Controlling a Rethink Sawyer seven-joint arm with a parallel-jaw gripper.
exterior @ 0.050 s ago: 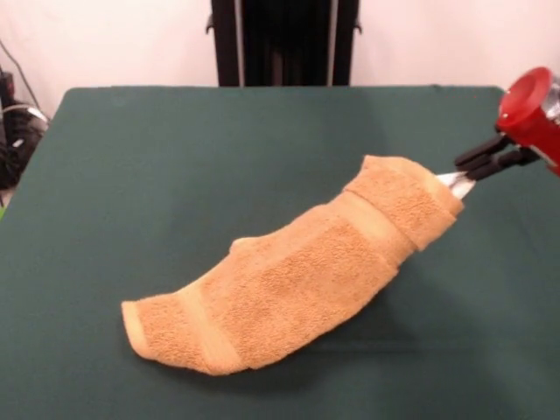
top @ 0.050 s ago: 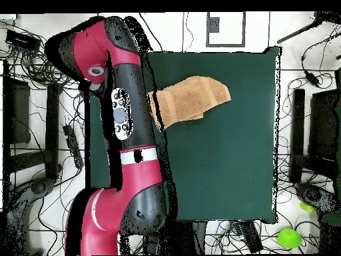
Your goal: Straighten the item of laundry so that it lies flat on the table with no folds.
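Note:
The item of laundry (exterior @ 0.050 s ago: 289,280), a golden-orange terry towel, lies doubled over lengthwise in a long diagonal roll on the dark green table (exterior @ 0.050 s ago: 175,157). Its near-left end rests on the cloth, showing a flat woven band. Its far-right end is raised off the table, and my gripper (exterior @ 0.050 s ago: 454,182) is shut on that end, coming in from the right edge with its red wrist above. In the overhead view the towel (top @ 0.050 s ago: 196,99) sits near the middle of the table's (top @ 0.050 s ago: 220,167) top part, and the red arm (top @ 0.050 s ago: 130,127) covers its left end and the gripper.
The raised towel end is close to the table's right edge in the front view. Cables and dark equipment (top @ 0.050 s ago: 40,133) surround the table on the floor, and a green object (top @ 0.050 s ago: 289,237) lies off its corner.

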